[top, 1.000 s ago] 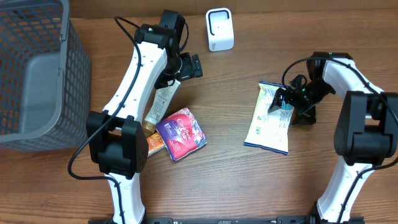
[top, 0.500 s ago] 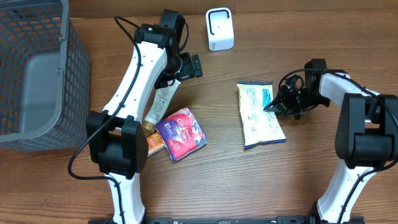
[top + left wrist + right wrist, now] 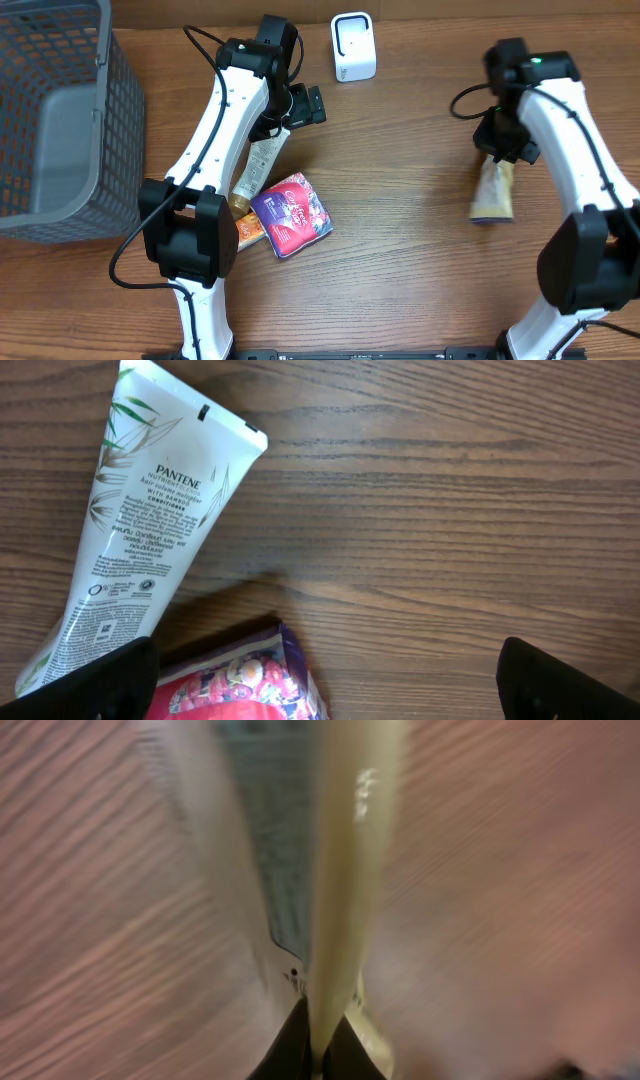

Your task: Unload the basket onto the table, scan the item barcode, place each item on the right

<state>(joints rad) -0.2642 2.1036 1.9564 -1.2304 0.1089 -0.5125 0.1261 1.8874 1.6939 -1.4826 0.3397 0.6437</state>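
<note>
"Packet (image 3: pixel 493 190) – where's it at?"

"In your R gripper (image 3: pixel 503 148), on the right side of the table (image 3: pixel 400 290). In the overhead view it hangs below the jaws, so you get a broad tan face w/ a purple band along its low edge. Can't tell if its low end touches the wood."

"Grip ok?"

"Jaws are pinched right down on the packet's top edge. On the R wrist cam your fingertips (image 3: pixel 292 1045) clamp the seam at the bottom of frame, and the packet runs away from the lens. That pic's v. blurred, so no barcode to read."

"Scanner?"

"The white scanner (image 3: pixel 353 47) sits at the far edge, approx centre. It's well apart from the packet, off to the packet's left."

"And the other arm?"

"Your L gripper (image 3: pixel 306 106) is spread wide w/ nothing in it. It hangs over bare wood near the flat end of a white tube (image 3: pixel 258 165). The L wrist cam shows the tube lying flat, 'PANTENE' printed on it. A purple pouch (image 3: pixel 292 213) lies just beside the tube's other end. An orange item (image 3: pixel 250 232) is partly under the pouch. The grey basket (image 3: pixel 60 120) is at the left edge."
</note>
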